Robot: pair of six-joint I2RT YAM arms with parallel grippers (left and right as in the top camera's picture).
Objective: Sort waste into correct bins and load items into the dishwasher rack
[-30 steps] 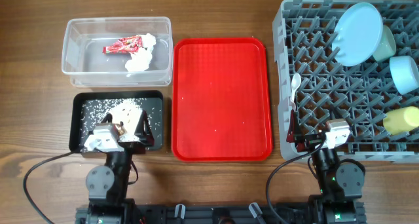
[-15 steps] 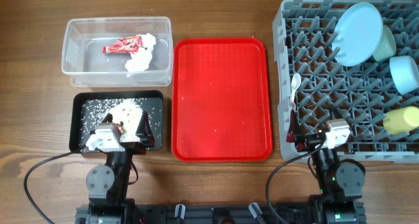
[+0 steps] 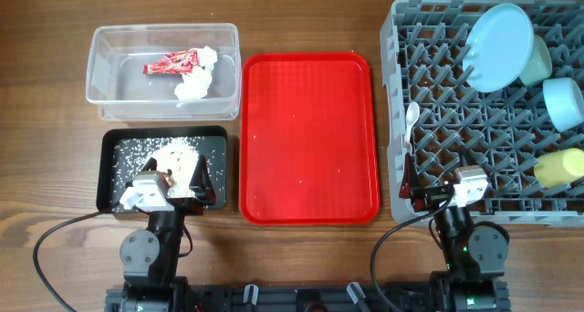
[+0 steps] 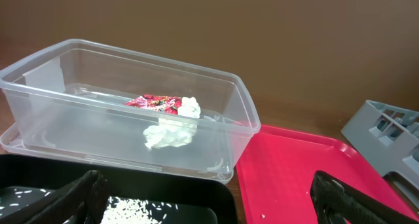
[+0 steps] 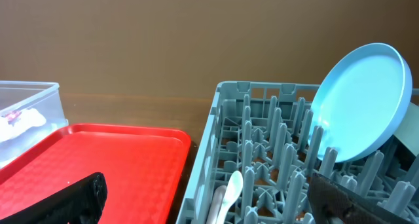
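Note:
The clear tub (image 3: 164, 26) holds the red wrapper (image 3: 167, 64) and white tissue (image 3: 194, 82); the left wrist view shows them too, wrapper (image 4: 156, 103) and tissue (image 4: 171, 132). Rice grains (image 3: 178, 152) lie in the black tray (image 3: 219, 143). The grey rack (image 3: 394, 93) carries the blue plate (image 3: 497, 46), mint bowl (image 3: 540, 64), light blue bowl (image 3: 564, 102), yellow cup (image 3: 558, 168) and white spoon (image 3: 411, 120). My left gripper (image 4: 209, 207) hangs open over the black tray's near edge. My right gripper (image 5: 209, 204) hangs open over the rack's near left corner, holding nothing.
The flat red tray (image 3: 308, 139) lies between the bins and the rack, with a few stray grains on it. Both arm bases stand at the table's near edge. Wood tabletop shows to the left of the bins.

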